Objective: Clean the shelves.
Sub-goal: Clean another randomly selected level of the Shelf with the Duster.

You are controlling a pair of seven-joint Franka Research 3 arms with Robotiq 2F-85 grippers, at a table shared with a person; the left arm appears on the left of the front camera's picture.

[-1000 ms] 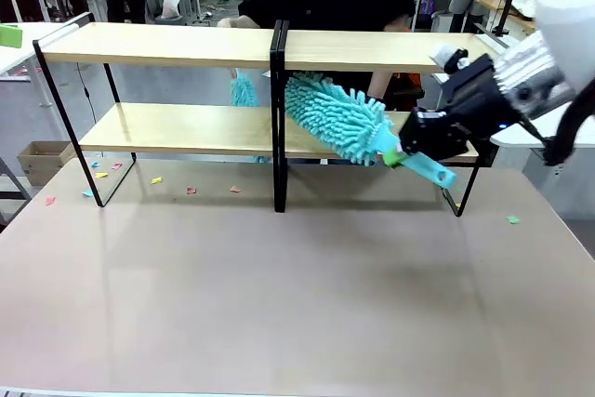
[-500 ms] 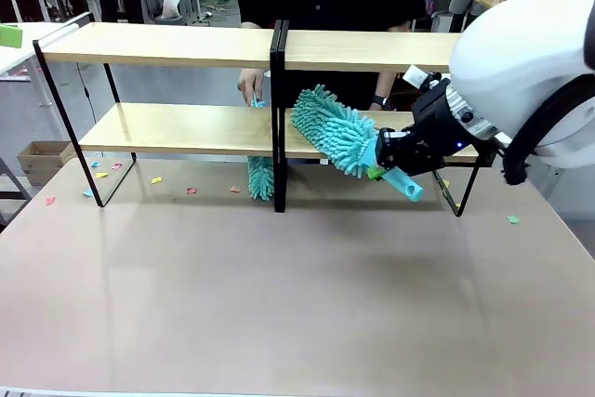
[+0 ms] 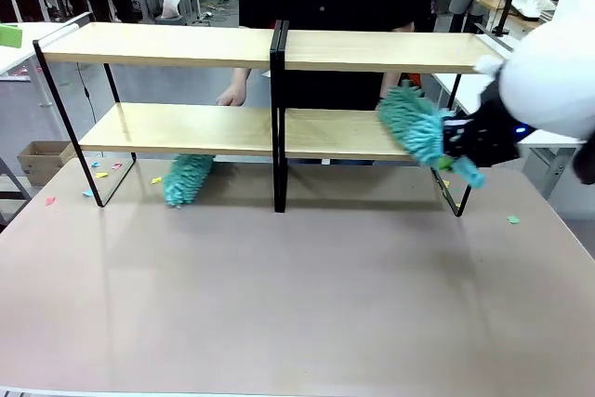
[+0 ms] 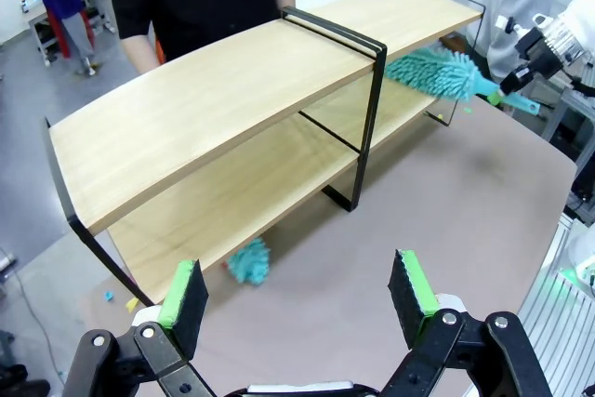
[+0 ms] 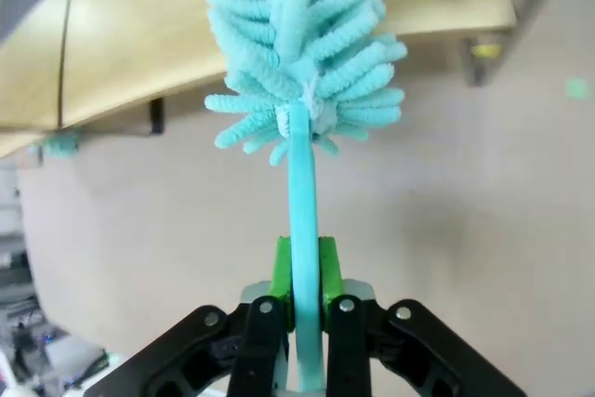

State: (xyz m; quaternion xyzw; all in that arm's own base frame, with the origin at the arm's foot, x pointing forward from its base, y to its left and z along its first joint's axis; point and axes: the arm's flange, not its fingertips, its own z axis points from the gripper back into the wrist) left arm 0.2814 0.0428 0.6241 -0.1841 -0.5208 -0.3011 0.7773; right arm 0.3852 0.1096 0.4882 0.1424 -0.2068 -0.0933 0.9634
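Right wrist view: claw (image 5: 305,309) clamps fluffy teal duster's (image 5: 299,62) smooth handle beside light-wood shelves (image 5: 139,34).

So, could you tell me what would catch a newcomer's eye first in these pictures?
Probably the fluffy teal duster clamped by its handle in the right gripper, its head over the right end of the lower board of the shelves. Next, a second teal duster under the left rack, low by the tabletop, with a person's hand behind that rack. The left gripper hangs open above the table, facing the shelves.
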